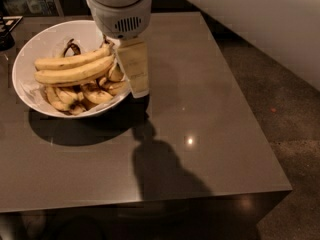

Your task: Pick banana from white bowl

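Note:
The white bowl (47, 36) stands on the left part of a dark table. Two long yellow bananas lie across it side by side. The lower, thicker one is the banana (75, 75); the slimmer one (70, 61) lies just above it. Several short brown-spotted bananas (95, 95) lie under them. My gripper (136, 84) hangs from its white wrist (120, 9) over the bowl's right rim, just beside the right ends of the long bananas. It holds nothing that I can see.
The glossy dark table (200, 109) has its front edge near the bottom of the view and its right edge beside a speckled floor (280, 94). A dark object (6, 34) stands at the far left edge, behind the bowl.

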Controlling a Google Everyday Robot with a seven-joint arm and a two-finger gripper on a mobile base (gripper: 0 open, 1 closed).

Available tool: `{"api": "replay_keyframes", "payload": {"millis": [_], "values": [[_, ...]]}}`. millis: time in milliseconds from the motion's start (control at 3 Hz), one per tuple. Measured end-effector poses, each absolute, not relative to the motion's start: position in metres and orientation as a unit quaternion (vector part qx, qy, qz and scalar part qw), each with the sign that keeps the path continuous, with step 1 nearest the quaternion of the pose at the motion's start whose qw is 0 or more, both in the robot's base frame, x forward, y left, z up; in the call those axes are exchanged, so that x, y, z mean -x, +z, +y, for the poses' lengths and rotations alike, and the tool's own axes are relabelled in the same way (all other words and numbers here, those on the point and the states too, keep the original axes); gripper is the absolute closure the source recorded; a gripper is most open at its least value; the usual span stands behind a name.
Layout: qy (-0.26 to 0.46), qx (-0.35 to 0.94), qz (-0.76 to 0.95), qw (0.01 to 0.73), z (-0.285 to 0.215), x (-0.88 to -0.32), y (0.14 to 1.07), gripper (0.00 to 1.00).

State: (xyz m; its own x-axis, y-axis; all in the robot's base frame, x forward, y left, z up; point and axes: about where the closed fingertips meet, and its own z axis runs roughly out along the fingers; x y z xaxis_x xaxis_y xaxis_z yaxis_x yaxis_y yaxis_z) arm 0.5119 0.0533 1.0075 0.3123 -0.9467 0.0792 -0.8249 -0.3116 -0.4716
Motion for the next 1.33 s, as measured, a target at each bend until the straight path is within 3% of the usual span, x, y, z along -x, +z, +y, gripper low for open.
{"api": "replay_keyframes", "payload": {"millis": [1333], "values": [[-0.08, 0.846, 0.493, 0.186, 0.102, -0.525, 0.989, 0.0]]}}
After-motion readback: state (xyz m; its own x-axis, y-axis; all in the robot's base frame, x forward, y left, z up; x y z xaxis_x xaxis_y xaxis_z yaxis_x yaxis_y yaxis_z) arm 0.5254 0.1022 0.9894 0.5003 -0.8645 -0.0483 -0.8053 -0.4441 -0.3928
